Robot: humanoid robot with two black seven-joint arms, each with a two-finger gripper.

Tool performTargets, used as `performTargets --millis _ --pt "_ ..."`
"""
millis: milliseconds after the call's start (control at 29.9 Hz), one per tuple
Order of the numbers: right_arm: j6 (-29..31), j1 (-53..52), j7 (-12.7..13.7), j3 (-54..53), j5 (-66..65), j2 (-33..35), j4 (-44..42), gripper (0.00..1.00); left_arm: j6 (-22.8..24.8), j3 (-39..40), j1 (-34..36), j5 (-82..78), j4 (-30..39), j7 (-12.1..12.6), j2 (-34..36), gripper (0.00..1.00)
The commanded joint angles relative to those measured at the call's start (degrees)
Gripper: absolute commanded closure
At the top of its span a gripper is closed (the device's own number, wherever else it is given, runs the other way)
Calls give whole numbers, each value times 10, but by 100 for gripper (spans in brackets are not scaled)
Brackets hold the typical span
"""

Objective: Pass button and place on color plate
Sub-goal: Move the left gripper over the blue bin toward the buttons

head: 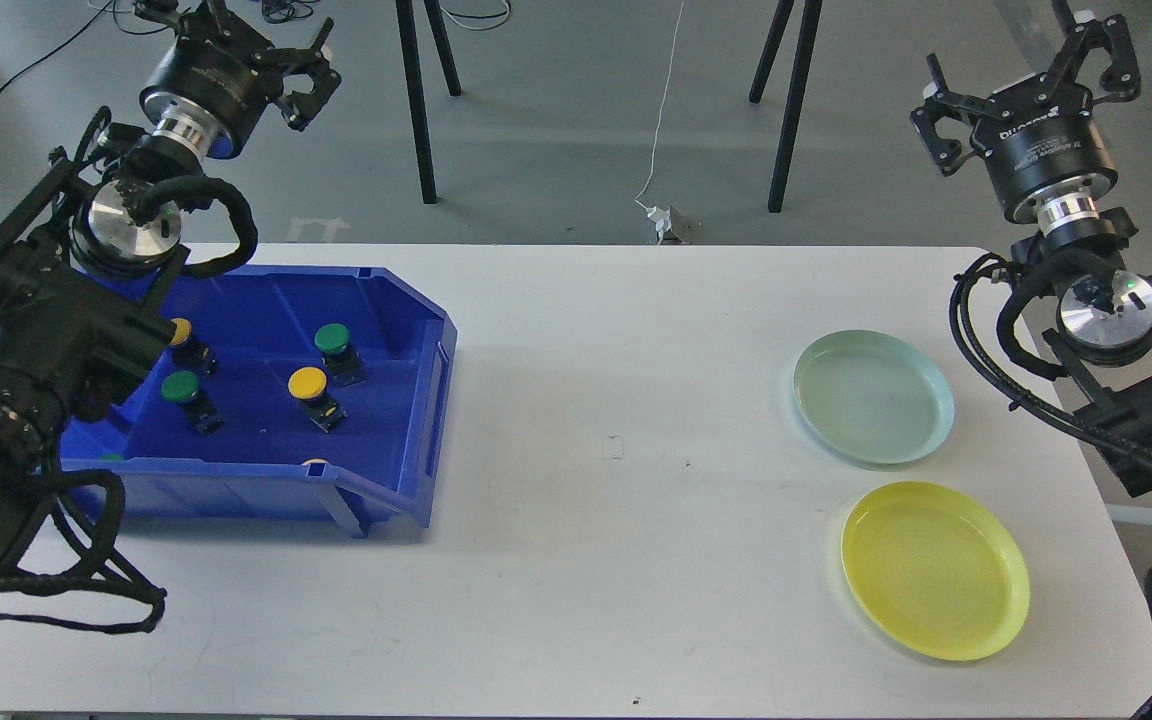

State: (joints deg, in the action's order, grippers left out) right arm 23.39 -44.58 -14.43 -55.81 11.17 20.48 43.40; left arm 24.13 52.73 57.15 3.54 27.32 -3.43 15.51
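Note:
Several push buttons lie in a blue bin [416,400] on the left of the white table. Among them are a green-capped button [333,340], a yellow-capped button [308,382] and a second green one [179,388]. Another yellow one [179,331] is half hidden behind my left arm. A pale green plate [873,396] and a yellow plate [934,570] sit on the right, both bare. My left gripper [256,40] is raised beyond the bin's far left corner, open and holding nothing. High above the table's far right corner, my right gripper [1016,60] is also open with nothing in it.
The white table [616,480] stretches between the bin and the plates. Black stand legs [423,110] and a white cable with a plug [666,220] are on the floor beyond the far edge. My left arm covers the bin's left end.

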Motion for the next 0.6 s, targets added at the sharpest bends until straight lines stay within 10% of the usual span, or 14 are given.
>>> performTargets --millis 0,134,569 --pt "0 -1 -1 -1 0 -2 0 0 -8 -1 5 -1 -1 -24 -3 0" --pt "1 -2 -2 -4 0 -1 1 0 -7 -4 6 -1 -1 -57 1 0" --pt "7 -21 0 -4 -4 5 1 0 38 -97 8 -39 69 -55 91 1"
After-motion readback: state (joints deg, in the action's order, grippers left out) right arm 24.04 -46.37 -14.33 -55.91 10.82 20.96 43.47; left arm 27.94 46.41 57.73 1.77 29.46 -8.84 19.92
